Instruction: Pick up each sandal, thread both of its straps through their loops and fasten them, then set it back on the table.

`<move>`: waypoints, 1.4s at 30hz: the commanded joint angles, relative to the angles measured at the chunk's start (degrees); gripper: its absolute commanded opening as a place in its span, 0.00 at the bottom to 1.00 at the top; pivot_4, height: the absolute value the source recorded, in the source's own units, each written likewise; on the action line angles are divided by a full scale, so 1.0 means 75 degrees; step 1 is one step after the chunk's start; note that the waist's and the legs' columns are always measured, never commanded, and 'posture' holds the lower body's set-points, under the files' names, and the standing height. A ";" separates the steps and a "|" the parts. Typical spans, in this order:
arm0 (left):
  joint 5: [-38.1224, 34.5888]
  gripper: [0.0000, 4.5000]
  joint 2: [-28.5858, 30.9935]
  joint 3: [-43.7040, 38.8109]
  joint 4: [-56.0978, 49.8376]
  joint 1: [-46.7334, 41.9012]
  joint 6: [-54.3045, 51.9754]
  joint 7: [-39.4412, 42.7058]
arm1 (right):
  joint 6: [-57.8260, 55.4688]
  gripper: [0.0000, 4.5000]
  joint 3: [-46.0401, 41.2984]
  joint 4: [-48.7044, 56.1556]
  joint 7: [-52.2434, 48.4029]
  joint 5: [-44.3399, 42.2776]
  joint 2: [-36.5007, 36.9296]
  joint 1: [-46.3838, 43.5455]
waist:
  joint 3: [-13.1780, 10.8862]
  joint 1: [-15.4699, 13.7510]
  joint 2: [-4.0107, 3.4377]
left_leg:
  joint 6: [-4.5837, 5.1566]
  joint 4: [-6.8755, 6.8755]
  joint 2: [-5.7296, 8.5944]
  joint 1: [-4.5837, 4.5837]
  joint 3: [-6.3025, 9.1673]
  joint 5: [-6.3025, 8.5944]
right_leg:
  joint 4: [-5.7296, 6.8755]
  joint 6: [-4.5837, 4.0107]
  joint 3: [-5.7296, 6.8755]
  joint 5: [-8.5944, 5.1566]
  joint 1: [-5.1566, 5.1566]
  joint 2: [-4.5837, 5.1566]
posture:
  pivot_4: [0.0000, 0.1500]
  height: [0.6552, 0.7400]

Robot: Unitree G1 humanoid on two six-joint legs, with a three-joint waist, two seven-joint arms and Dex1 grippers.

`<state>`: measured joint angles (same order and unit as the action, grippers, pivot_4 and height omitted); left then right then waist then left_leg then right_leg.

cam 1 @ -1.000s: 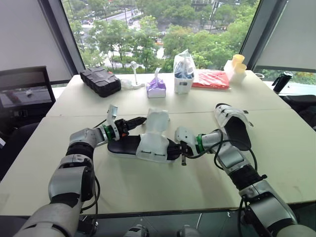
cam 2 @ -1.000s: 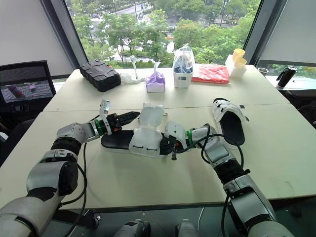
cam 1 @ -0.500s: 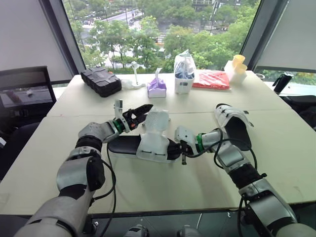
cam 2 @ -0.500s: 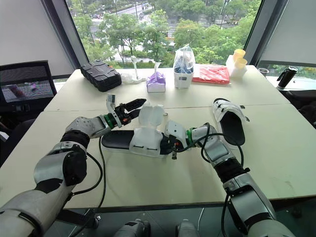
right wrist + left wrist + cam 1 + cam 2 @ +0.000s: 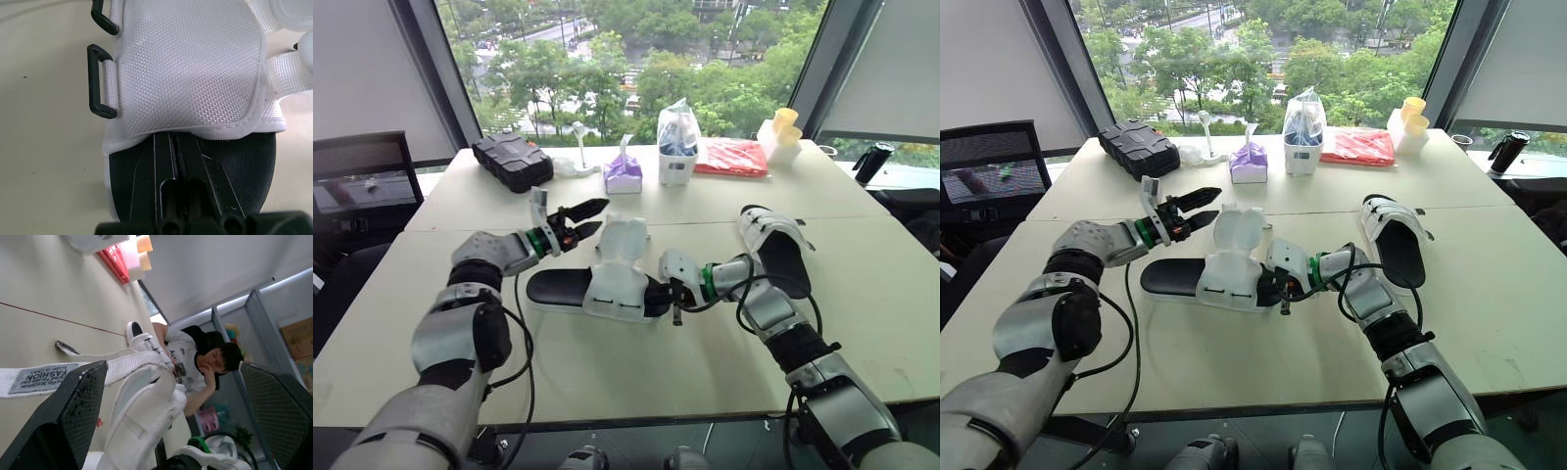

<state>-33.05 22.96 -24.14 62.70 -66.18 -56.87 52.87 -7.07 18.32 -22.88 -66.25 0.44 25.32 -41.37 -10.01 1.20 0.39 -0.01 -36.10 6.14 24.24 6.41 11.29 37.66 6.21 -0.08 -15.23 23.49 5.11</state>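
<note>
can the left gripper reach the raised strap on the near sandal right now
Probably yes: the left gripper hovers open just beside the raised white strap of the sandal, with nothing between them.

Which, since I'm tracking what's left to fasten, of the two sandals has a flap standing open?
The middle sandal: its white flap stands upright. The other sandal, at the right, lies with no flap raised.

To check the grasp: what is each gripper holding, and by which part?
The right gripper has its shut fingers over the end of the unfastened sandal's black sole, not gripping it; the left gripper is open, holding nothing.
</note>
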 commanded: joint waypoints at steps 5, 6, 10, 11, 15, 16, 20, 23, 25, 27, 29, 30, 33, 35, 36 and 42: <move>-0.0248 1.00 0.0251 0.0322 -0.0912 0.0358 -0.1571 0.0439 | 0.0011 0.01 0.0048 -0.0262 0.0120 0.0220 0.0011 -0.0177 | 0.0000 -0.0016 0.0000 | -0.0001 -0.0001 0.0000 -0.0012 0.0000 0.0000 | 0.0001 0.0000 -0.0001 0.0000 -0.0010 0.0000 | 1.00 1.00; -0.0278 1.00 0.0177 0.0292 -0.0929 0.0364 -0.1644 0.0402 | 0.0019 0.01 0.0044 -0.0279 0.0120 0.0227 0.0007 -0.0184 | 0.0000 -0.0022 0.0000 | -0.0002 -0.0002 0.0000 -0.0012 0.0001 -0.0001 | 0.0001 0.0000 -0.0001 0.0000 -0.0011 0.0000 | 1.00 1.00; -0.0292 1.00 -0.0034 0.0148 -0.0792 0.0269 -0.1653 0.0241 | 0.0044 0.01 0.0038 -0.0330 0.0128 0.0240 0.0001 -0.0205 | 0.0000 -0.0009 0.0001 | -0.0005 -0.0001 0.0001 -0.0012 0.0002 -0.0002 | 0.0001 0.0000 -0.0001 0.0000 -0.0012 0.0000 | 1.00 1.00; -0.0276 1.00 -0.0091 0.0131 -0.0722 0.0231 -0.1575 0.0190 | 0.0042 0.01 0.0037 -0.0336 0.0132 0.0239 0.0002 -0.0211 | 0.0000 -0.0007 0.0001 | -0.0006 0.0001 0.0001 -0.0012 0.0002 -0.0003 | 0.0002 0.0000 -0.0001 0.0000 -0.0010 0.0000 | 1.00 1.00; -0.0255 1.00 -0.0310 0.0057 -0.0395 0.0061 -0.1182 -0.0021 | 0.0027 0.01 0.0029 -0.0298 0.0141 0.0223 0.0025 -0.0194 | 0.0000 -0.0015 0.0002 | -0.0012 0.0006 -0.0001 -0.0012 0.0003 -0.0006 | 0.0002 0.0000 -0.0001 0.0000 -0.0007 0.0000 | 1.00 1.00; -0.0237 1.00 -0.0382 0.0033 -0.0283 0.0003 -0.1004 -0.0095 | 0.0026 0.01 0.0030 -0.0296 0.0148 0.0226 0.0028 -0.0191 | 0.0000 -0.0014 0.0002 | -0.0012 0.0004 -0.0001 -0.0012 0.0004 -0.0006 | 0.0002 0.0000 -0.0001 0.0000 -0.0009 0.0000 | 1.00 1.00; -0.0168 1.00 -0.0608 -0.0067 0.0082 -0.0182 -0.0345 -0.0319 | 0.0005 0.01 0.0030 -0.0272 0.0168 0.0228 0.0028 -0.0174 | 0.0000 -0.0015 0.0002 | -0.0012 0.0003 0.0001 -0.0012 0.0003 -0.0006 | 0.0002 0.0000 -0.0001 0.0000 -0.0009 0.0002 | 1.00 1.00; -0.0160 1.00 -0.0824 -0.0145 0.0442 -0.0396 0.0157 -0.0469 | 0.0012 0.01 0.0038 -0.0262 0.0173 0.0241 0.0042 -0.0162 | 0.0000 -0.0016 0.0002 | -0.0013 0.0006 0.0000 -0.0012 0.0003 -0.0006 | 0.0002 0.0000 -0.0001 0.0000 -0.0009 0.0001 | 1.00 1.00; -0.0162 1.00 -0.0897 -0.0192 0.0639 -0.0506 0.0373 -0.0561 | 0.0018 0.01 0.0045 -0.0258 0.0175 0.0250 0.0049 -0.0160 | 0.0000 -0.0017 0.0002 | -0.0013 0.0005 0.0001 -0.0012 0.0004 -0.0006 | 0.0002 0.0000 -0.0001 0.0000 -0.0009 0.0001 | 1.00 1.00; -0.0143 1.00 -0.0968 -0.0224 0.0819 -0.0601 0.0623 -0.0635 | 0.0012 0.01 0.0049 -0.0244 0.0183 0.0253 0.0054 -0.0155 | 0.0000 -0.0014 0.0002 | -0.0013 0.0004 0.0001 -0.0012 0.0003 -0.0006 | 0.0002 0.0000 -0.0001 0.0000 -0.0010 0.0002 | 1.00 1.00; -0.0121 1.00 -0.1037 -0.0248 0.0969 -0.0678 0.0860 -0.0700 | 0.0006 0.01 0.0052 -0.0234 0.0192 0.0248 0.0060 -0.0152 | 0.0000 -0.0015 0.0002 | -0.0013 0.0005 0.0001 -0.0012 0.0003 -0.0006 | 0.0002 0.0000 0.0000 0.0000 -0.0009 0.0001 | 1.00 1.00; -0.0114 1.00 -0.1045 -0.0249 0.1015 -0.0696 0.0914 -0.0703 | -0.0002 0.01 0.0055 -0.0215 0.0197 0.0246 0.0061 -0.0142 | 0.0000 -0.0015 0.0002 | -0.0013 0.0006 0.0001 -0.0012 0.0003 -0.0006 | 0.0002 0.0000 0.0000 0.0000 -0.0008 0.0001 | 1.00 1.00; -0.0135 1.00 -0.1163 -0.0392 0.1194 -0.0800 0.1330 -0.0899 | -0.0028 0.01 0.0052 -0.0186 0.0208 0.0240 0.0064 -0.0126 | 0.0000 -0.0014 0.0003 | -0.0012 0.0004 0.0001 -0.0012 0.0003 -0.0006 | 0.0002 0.0000 0.0000 0.0000 -0.0009 0.0001 | 1.00 1.00; -0.0362 1.00 -0.1204 -0.0759 0.1317 -0.1001 0.1747 -0.1207 | -0.0058 0.01 0.0045 -0.0161 0.0234 0.0234 0.0054 -0.0119 | 0.0000 -0.0016 0.0003 | -0.0012 0.0004 0.0001 -0.0012 0.0003 -0.0006 | 0.0002 0.0000 0.0000 0.0000 -0.0010 0.0002 | 1.00 1.00; -0.0428 1.00 -0.1204 -0.0875 0.1350 -0.1071 0.1850 -0.1278 | -0.0075 0.01 0.0043 -0.0135 0.0243 0.0232 0.0054 -0.0107 | -0.0001 -0.0017 0.0004 | -0.0012 0.0004 0.0001 -0.0012 0.0003 -0.0006 | 0.0001 0.0000 0.0001 0.0000 -0.0009 0.0002 | 1.00 1.00; -0.0360 1.00 -0.1150 -0.1056 0.1403 -0.1406 0.1935 -0.1251 | -0.0094 0.01 0.0058 -0.0121 0.0274 0.0233 0.0031 -0.0083 | -0.0002 -0.0013 0.0005 | -0.0012 0.0006 0.0001 -0.0012 0.0003 -0.0006 | 0.0001 0.0000 0.0002 0.0000 -0.0009 0.0001 | 1.00 1.00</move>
<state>-35.05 13.51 -30.83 74.01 -74.81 -42.83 42.82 -7.14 18.73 -23.86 -65.38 1.07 25.33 -42.28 -10.03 1.10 0.43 -0.10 -36.05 6.15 24.15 6.43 11.24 37.67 6.21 -0.07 -15.23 23.42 5.12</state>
